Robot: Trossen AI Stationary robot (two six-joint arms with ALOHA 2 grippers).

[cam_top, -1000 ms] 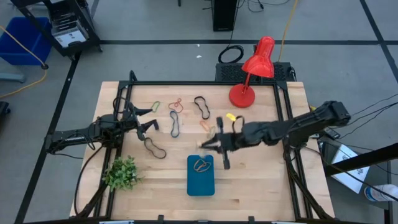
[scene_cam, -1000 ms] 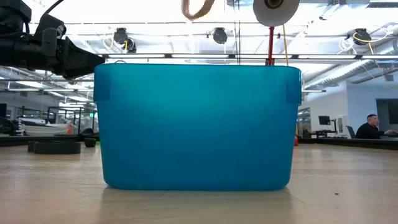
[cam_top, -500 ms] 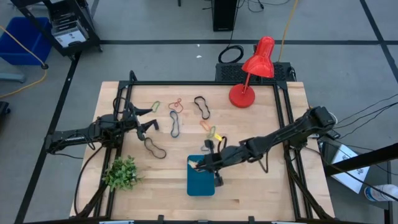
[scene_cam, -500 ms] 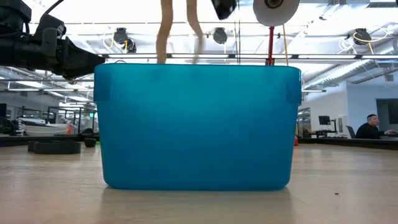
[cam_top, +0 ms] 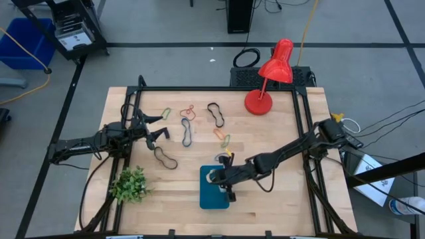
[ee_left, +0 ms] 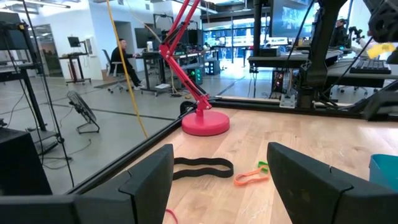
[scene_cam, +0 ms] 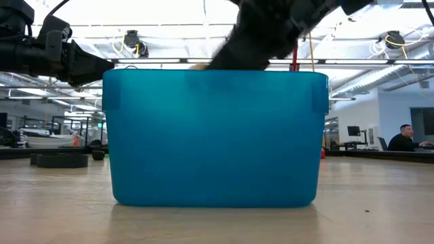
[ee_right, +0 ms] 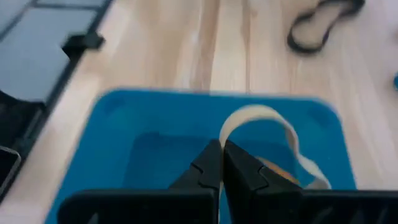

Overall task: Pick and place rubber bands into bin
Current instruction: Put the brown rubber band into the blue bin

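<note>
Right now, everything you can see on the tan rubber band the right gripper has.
The tan rubber band is a thin, flat, floppy loop, pale beige. It arcs up from the shut tips of the right gripper, which pinch one end, and drapes down inside the bin, the teal tray near the table's front edge. An orange band lies under it.

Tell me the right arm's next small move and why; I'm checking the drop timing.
Probably open the right tool: it is shut on a tan band, and it hangs over the bin, so letting go should drop the band inside. The left tool waits open, away from the bin.
</note>
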